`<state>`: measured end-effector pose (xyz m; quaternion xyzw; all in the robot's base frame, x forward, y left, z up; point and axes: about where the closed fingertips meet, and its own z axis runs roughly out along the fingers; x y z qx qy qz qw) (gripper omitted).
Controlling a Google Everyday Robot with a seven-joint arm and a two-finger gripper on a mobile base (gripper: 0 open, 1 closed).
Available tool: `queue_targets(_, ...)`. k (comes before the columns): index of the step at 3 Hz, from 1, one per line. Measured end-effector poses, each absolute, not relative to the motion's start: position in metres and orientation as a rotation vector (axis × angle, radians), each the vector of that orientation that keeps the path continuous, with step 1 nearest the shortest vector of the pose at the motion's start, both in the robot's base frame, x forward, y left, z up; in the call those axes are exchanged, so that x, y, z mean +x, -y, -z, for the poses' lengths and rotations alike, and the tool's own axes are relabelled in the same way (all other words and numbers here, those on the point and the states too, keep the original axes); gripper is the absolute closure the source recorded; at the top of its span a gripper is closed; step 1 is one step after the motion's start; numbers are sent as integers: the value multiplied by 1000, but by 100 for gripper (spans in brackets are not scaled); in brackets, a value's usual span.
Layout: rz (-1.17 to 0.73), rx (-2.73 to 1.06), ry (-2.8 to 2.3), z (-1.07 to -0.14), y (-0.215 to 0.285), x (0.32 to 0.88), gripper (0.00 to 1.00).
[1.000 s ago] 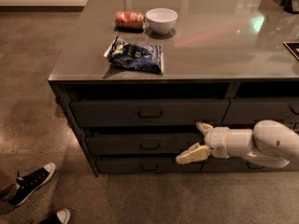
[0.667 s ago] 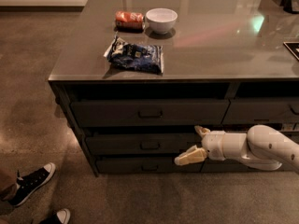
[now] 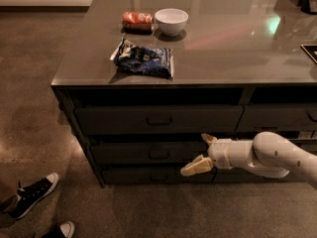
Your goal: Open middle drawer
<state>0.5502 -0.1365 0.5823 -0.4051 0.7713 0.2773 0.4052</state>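
The middle drawer (image 3: 129,152) is a wide dark grey front with a small rectangular pull (image 3: 159,154). It sits between a top drawer (image 3: 124,119) and a bottom drawer (image 3: 133,175) in the counter's left column, about flush with them. My gripper (image 3: 193,154) is open at the right end of the middle drawer's front, to the right of the pull. One cream finger is up by the drawer's top edge and the other is down by its lower edge. It holds nothing. My white arm (image 3: 267,155) reaches in from the right.
On the grey counter top (image 3: 237,58) lie a blue snack bag (image 3: 143,59), a white bowl (image 3: 171,21) and a red can (image 3: 137,19). More drawers (image 3: 277,118) are on the right. A person's black sneakers (image 3: 34,195) stand on the floor at lower left.
My gripper and arm have shifted slightly left and down along the middle drawer's front. The fingers stay open. The drawer has not visibly moved.
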Motion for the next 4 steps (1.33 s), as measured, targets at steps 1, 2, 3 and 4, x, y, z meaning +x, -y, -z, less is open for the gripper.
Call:
queue_targets(1,-654,-1053,-1971,-556,131,567,0)
queue_targets(2,-627,-1068,-1994,-532,126,583,0)
queue_targets(3,-605,-1082,-2010,-515,121,595,0)
queue_targets(4,-591,-1097,-2024,-499,115,604,0)
